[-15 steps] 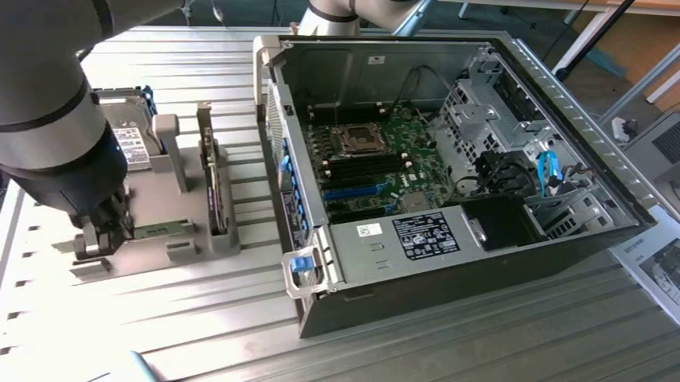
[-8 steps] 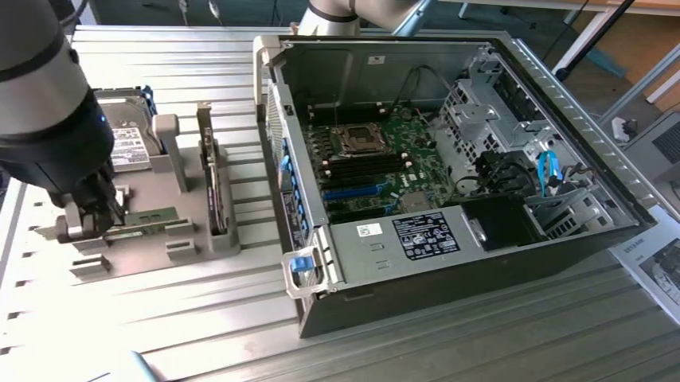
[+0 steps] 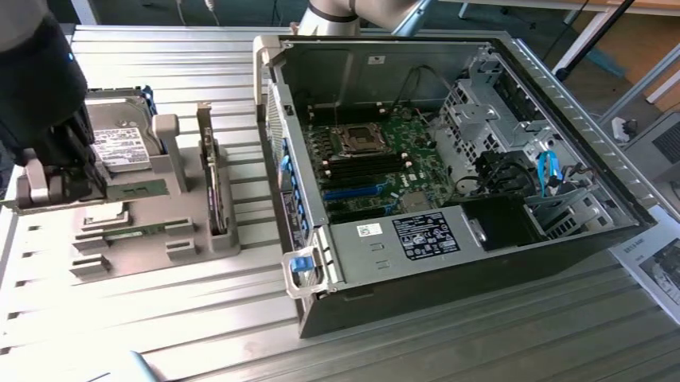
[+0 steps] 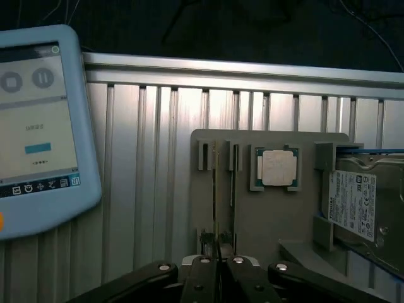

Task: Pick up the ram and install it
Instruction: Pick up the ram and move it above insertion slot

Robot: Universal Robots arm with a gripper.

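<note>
Slots in the grey holder (image 3: 149, 259) stood the ram (image 3: 138, 191) on edge, thin side up for pinching, at the exterior view's left of the bench (image 3: 159, 334), close beside the open computer case (image 3: 425, 159). The gripper (image 3: 80, 191) looked closed on the ram's end. Whether the ram was clear of its slot, I couldn't tell. A second stick (image 3: 133, 232) stood in the farther slot.

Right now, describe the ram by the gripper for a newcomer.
At the exterior view's left, beside the computer case, sits a grey tray. The ram is the thin green stick by the gripper.
</note>
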